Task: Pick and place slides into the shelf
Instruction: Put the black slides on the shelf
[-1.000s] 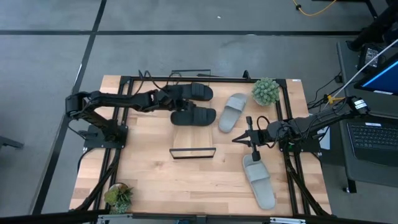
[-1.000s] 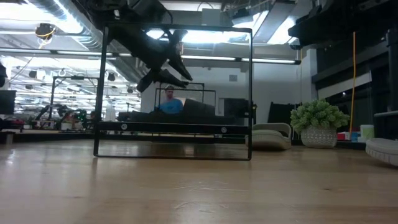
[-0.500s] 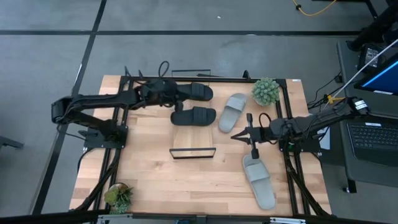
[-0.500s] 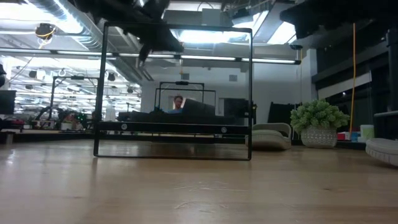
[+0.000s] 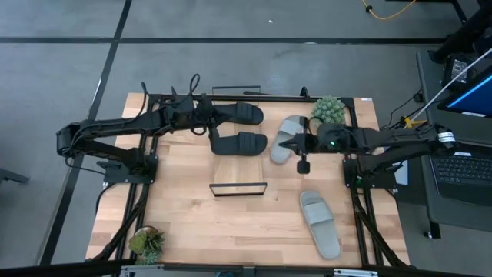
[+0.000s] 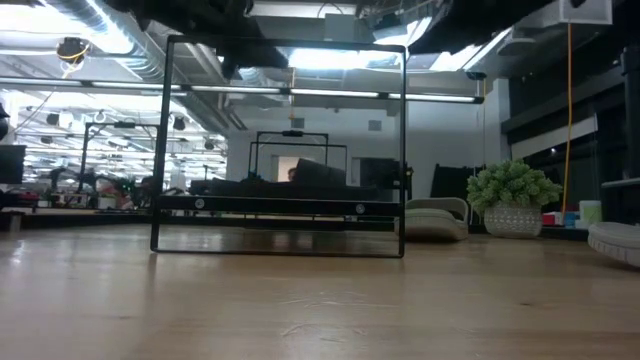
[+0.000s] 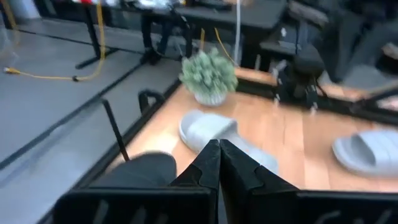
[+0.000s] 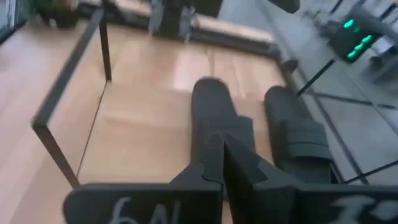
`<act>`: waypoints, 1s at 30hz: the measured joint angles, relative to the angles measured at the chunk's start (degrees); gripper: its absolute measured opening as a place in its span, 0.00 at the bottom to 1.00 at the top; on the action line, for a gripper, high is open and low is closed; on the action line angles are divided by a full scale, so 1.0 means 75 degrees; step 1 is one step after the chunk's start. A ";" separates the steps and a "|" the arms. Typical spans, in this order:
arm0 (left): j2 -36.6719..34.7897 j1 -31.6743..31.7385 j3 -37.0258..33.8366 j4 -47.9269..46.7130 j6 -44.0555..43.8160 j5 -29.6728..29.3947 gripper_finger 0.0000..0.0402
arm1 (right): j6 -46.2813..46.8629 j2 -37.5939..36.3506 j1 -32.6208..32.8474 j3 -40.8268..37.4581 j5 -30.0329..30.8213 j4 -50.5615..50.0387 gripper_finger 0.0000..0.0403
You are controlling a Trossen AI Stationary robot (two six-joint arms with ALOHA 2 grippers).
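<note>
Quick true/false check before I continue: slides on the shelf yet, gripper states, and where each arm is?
1. A slide lies on the shelf. True: its board holds both black slides.
2. Both black slides lie at the table's far side. True.
3. The left gripper is open. False: its fingers are shut, holding nothing.
4. The right gripper is over a grey slide beside the potted plant. True.
5. The other grey slide is off the table. False: it lies near the right front corner.

a robotics lab: the wooden bench [image 5: 184,208] stands on a grey floor [image 5: 231,61] beside a laptop [image 5: 460,171], with exposed ceiling ducts [image 6: 90,30], strip lights [image 6: 340,93] and cluttered workbenches [image 6: 70,195] behind.
</note>
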 joint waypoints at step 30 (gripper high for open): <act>-0.2408 -0.0078 -0.2617 0.1028 0.0535 0.0017 0.00 | -0.1833 0.4758 -0.2040 0.3152 -0.2589 -0.2931 0.01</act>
